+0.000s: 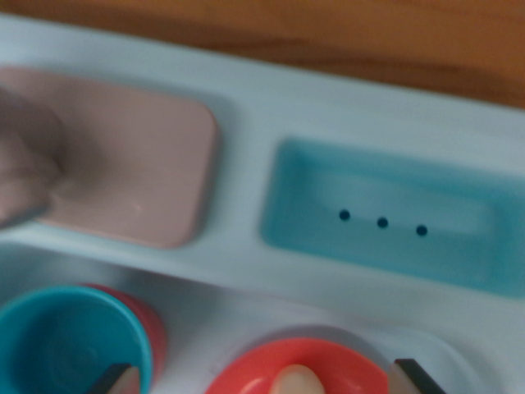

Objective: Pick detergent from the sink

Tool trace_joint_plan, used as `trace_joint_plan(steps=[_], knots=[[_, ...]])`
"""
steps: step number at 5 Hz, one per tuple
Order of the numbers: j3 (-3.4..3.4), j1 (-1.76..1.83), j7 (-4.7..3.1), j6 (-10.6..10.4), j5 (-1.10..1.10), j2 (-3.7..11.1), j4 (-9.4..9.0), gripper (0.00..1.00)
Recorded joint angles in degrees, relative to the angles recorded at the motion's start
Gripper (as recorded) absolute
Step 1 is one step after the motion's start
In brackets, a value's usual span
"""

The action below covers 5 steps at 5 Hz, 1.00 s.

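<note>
The view is blurred and close to a pale blue toy sink unit. At the bottom edge a red-orange rounded object with a cream knob on it sits in the white basin; whether it is the detergent I cannot tell. My gripper is open. Its two dark-tipped fingertips show at the bottom edge, one on each side of the red-orange object, with nothing held between them. The left fingertip overlaps a teal cup.
A red cup stands behind the teal one. A pink raised block stands on the left of the rim, with a grey blurred shape over its left side. A teal soap tray with three holes is on the right. A wooden surface runs along the top.
</note>
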Motion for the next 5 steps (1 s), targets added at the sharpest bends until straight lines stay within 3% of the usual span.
trace_joint_plan(steps=[1, 2, 3, 4, 5], knots=[[0.00, 0.00, 0.00, 0.0, 0.00, 0.00, 0.00, 0.00], [-0.22, -0.19, -1.15, -1.7, 0.29, 0.43, -1.25, 0.00], [-0.22, -0.19, -1.15, -1.7, 0.29, 0.43, -1.25, 0.00], [-0.41, -0.35, -2.14, -3.1, 0.54, 0.79, -2.31, 0.00], [-0.41, -0.35, -2.14, -3.1, 0.54, 0.79, -2.31, 0.00]])
